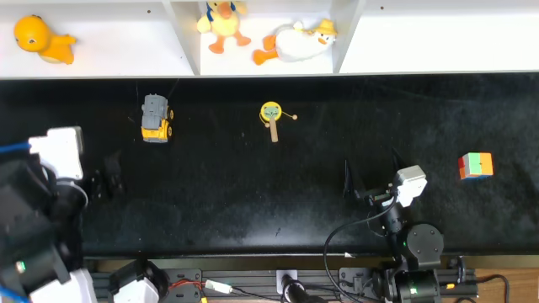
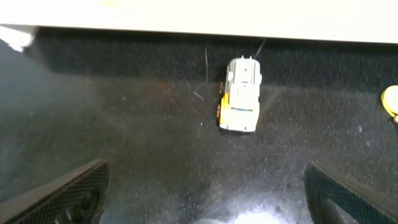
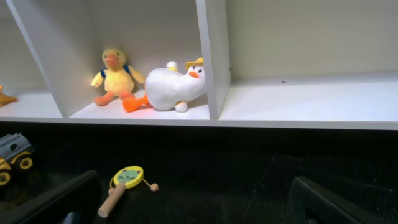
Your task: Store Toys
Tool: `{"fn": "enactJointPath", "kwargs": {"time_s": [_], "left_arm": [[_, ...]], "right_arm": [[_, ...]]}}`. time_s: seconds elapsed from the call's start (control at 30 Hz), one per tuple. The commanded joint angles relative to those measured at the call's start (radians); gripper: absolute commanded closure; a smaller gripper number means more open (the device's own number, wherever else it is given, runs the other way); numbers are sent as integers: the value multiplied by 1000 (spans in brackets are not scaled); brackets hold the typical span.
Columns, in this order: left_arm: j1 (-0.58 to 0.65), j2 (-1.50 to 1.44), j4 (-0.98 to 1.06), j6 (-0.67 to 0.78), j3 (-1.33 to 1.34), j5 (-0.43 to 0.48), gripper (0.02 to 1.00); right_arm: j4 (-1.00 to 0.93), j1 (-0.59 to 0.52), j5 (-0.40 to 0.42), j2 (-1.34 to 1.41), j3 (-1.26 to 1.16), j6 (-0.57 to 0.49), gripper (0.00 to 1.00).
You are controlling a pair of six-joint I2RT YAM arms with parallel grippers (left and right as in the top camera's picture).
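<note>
A grey and yellow toy truck stands on the black mat, ahead of my left gripper, which is open with nothing between its fingers. A small yellow rattle drum with a wooden handle lies mid-mat. A colourful cube sits at the right. My right gripper is open and empty, facing the white shelf. In the shelf sit an orange-yellow duck, a yellow plush duck and a white plush goose.
The shelf's right compartment holds nothing. White dividers separate the compartments. Cables and arm bases run along the mat's near edge.
</note>
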Motion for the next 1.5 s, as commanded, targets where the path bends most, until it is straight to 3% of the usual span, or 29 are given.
{"fn": "enactJointPath", "kwargs": {"time_s": [0.03,0.3,0.6,0.93,1.5], "left_arm": [[-11,152,53,44,-12,37,20],[-142,417,203,55,-12,25,20],[-296,532,308,8,-12,-185,20],[-367,650,389,-41,-12,-227,20],[-372,778,483,-64,-12,-188,53]], "right_arm": [[6,3,-3,-7,-13,8,5],[6,3,-3,-7,-13,8,7],[6,3,-3,-7,-13,8,5],[6,3,-3,-7,-13,8,5],[6,3,-3,-7,-13,8,7]]}}
